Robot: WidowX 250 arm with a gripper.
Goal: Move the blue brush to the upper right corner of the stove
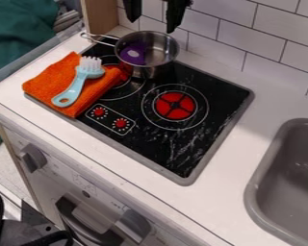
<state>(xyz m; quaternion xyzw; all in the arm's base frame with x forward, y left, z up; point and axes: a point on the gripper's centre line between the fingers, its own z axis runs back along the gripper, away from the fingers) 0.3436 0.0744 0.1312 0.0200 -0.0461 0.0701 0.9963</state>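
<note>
The end effector [154,24] hangs at the top edge, behind the pot, its fingers apart with nothing between them. The blue brush [76,87] lies on the orange cloth [41,86] — handle end toward the front, white bristles toward the back — over the left part of the stove [221,96]. On the stove's back part sits a metal pot [158,57] with a purple thing [133,54] inside; the grey sink [282,187] is set into the white surface [230,163], right of the stove
</note>
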